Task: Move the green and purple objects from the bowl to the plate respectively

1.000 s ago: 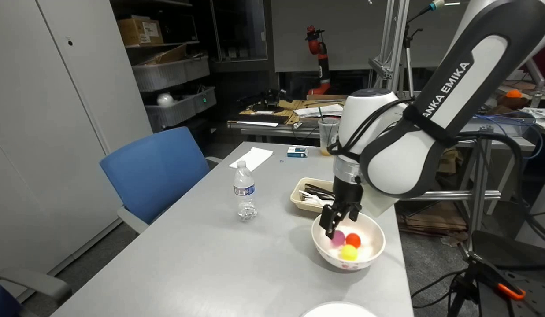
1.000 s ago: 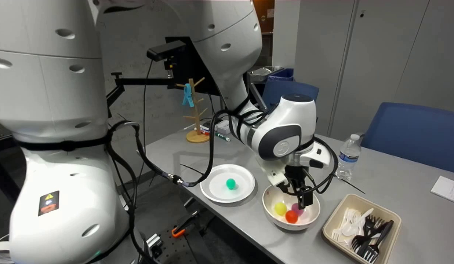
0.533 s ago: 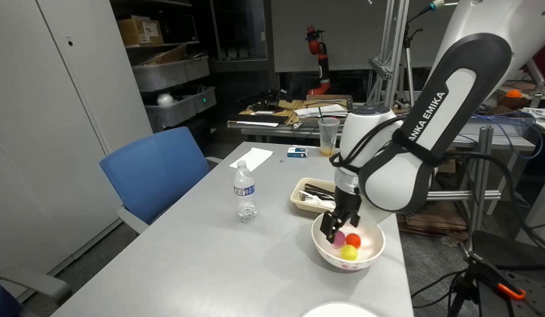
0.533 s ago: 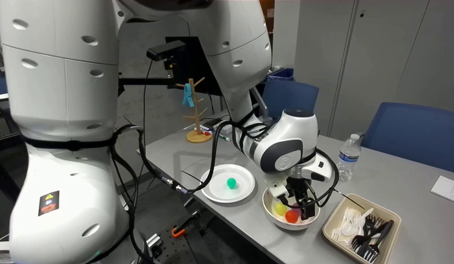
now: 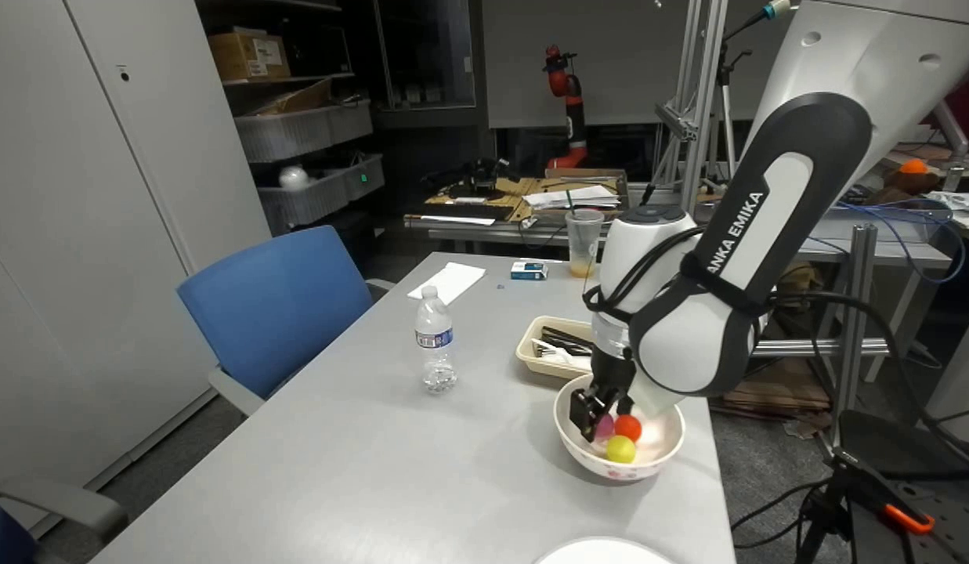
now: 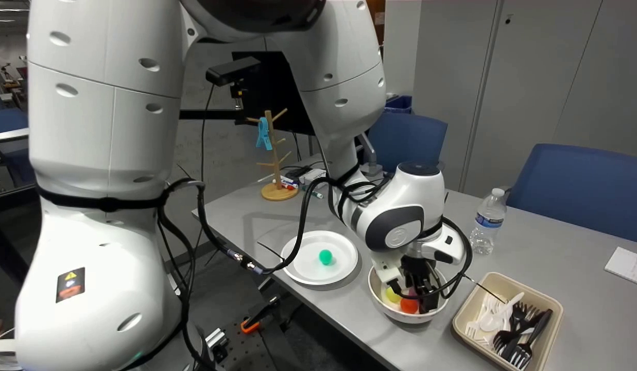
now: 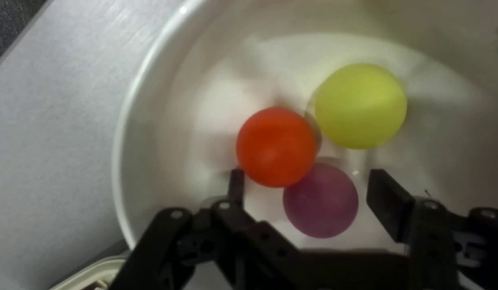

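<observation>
The purple ball lies in the white bowl, touching or overlapped by the red ball. It also shows in an exterior view and is mostly hidden behind my gripper in an exterior view. My gripper is open and reaches down inside the bowl. Its fingers stand on either side of the purple ball, with a gap to the right finger; the left finger's tip is beside the red ball. The green ball rests on the white plate, whose edge also shows in an exterior view.
The red ball and yellow ball share the bowl. A beige tray of cutlery stands close to the bowl. A water bottle and a wooden peg stand are on the table. The bowl sits near the table edge.
My gripper has moved down into the bowl, its fingers now lower around the purple ball. The arm has leaned forward and down. The balls show no clear shift.
</observation>
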Controlling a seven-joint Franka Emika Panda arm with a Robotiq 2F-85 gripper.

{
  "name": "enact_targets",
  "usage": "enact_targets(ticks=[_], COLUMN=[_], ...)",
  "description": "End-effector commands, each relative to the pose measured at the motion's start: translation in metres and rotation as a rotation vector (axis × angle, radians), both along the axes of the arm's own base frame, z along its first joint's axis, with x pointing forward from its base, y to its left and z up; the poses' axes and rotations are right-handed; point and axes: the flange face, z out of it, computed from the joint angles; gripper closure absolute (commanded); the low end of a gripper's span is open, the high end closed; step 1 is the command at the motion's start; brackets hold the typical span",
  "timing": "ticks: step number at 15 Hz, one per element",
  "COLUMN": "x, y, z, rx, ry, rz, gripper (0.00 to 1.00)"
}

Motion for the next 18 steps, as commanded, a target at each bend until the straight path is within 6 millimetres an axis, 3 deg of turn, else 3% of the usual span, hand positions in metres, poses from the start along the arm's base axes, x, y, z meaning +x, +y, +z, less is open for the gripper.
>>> enact_targets(ticks=[1,5,10,18], x=[0.006,0.006,0.005,0.001], y=[0.002,0.002,0.005,0.023], z=[-0.006,-0.002,0.018,0.099], rx=[-0.008,-0.009,-0.013,0.012], ry=[-0.017,-0.021,-0.024,-0.117], rz=[-0.024,-0.028,-0.036,0.009], gripper=[0.54,0.82,0.83,0.83])
